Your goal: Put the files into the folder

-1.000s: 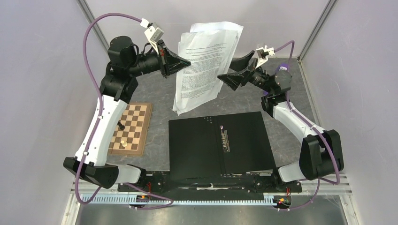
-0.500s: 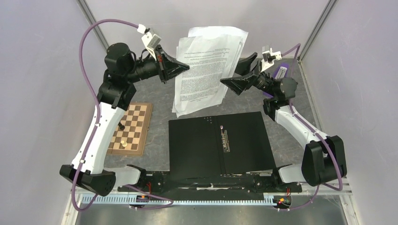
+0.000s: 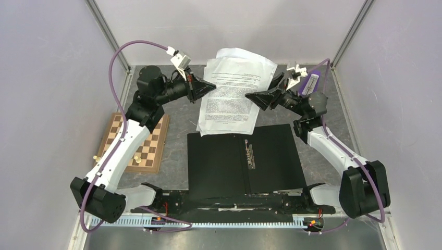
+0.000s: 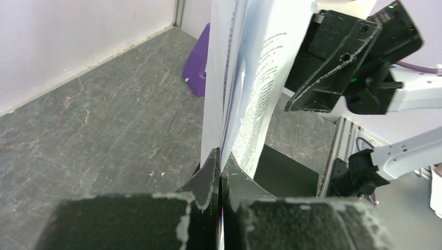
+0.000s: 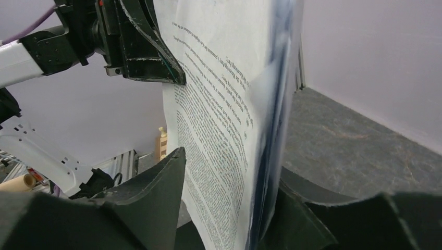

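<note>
Pinches the files (image 3: 232, 96) by the frame-left edge in the left claw (image 3: 211, 86), fingers closed flat on the paper in the left wrist view. Brackets the opposite edge with the right claw (image 3: 263, 89), with jaws apart and the bowed stack filling the gap; cannot tell whether squeezing or merely steadying. Hangs the stack roughly upright in the upper middle of the top view, bottom edge down at the far rim of the open folder (image 3: 271, 156), black inside up, in the lower middle of the table (image 3: 180, 117); touching or not, unclear. Expect light, thin, floppy sheets, fanned at the top and likely to slide apart. Probably best held at both side edges, kept taut, then laid flat beside the spine clip (image 3: 251, 155).
</note>
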